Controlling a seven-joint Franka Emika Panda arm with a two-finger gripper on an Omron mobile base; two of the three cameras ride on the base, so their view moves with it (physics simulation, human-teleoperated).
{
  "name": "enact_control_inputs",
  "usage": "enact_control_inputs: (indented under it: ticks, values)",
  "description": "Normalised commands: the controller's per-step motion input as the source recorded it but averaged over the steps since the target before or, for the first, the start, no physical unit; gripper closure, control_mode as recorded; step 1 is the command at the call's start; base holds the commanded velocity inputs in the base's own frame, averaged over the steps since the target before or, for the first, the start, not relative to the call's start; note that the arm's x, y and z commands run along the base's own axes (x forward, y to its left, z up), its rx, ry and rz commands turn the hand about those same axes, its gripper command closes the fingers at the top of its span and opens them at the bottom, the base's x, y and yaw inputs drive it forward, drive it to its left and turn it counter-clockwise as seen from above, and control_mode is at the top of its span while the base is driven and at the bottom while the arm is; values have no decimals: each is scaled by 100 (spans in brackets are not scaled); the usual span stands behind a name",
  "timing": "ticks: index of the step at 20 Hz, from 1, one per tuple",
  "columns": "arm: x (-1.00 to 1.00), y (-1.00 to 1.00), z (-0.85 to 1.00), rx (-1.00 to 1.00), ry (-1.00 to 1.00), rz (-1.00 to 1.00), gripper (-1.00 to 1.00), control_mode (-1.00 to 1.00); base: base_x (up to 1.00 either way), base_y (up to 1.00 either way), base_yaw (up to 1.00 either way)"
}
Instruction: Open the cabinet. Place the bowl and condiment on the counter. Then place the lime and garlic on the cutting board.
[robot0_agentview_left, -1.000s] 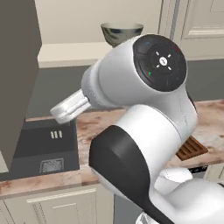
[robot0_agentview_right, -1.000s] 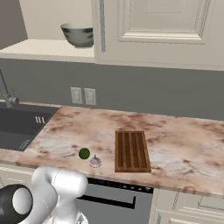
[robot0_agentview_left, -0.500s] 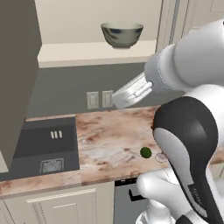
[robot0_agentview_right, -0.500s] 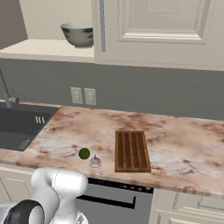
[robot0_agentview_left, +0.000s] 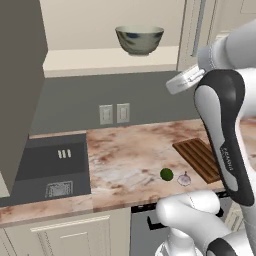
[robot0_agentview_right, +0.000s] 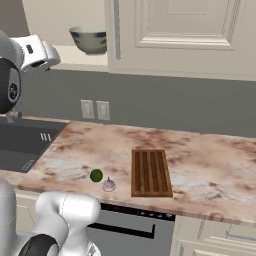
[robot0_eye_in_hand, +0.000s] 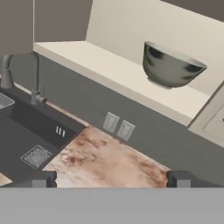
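Cream-grey, the bowl sits upright on the open cabinet's shelf, ahead of and above our gripper in the hand view. Its fingers stand spread and empty. We judge the coming reach runs up toward the bowl, away from the counter.

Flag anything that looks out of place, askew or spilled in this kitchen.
Nothing is spilled or askew. The bowl sits upright on the open cabinet's shelf. The lime and garlic lie on the counter, beside the cutting board, not on it.
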Motion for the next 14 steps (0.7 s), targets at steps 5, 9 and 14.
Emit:
enact_control_inputs:
  ticks: [5,9,14]
  values:
    - [66,-100,15,0,-12,-8,-100,-100,0,0,0]
    - [53,-100,21,0,-9,-13,-100,-100,0,0,0]
    - [74,-49,4,0,-10,-23,-100,-100,0,0,0]
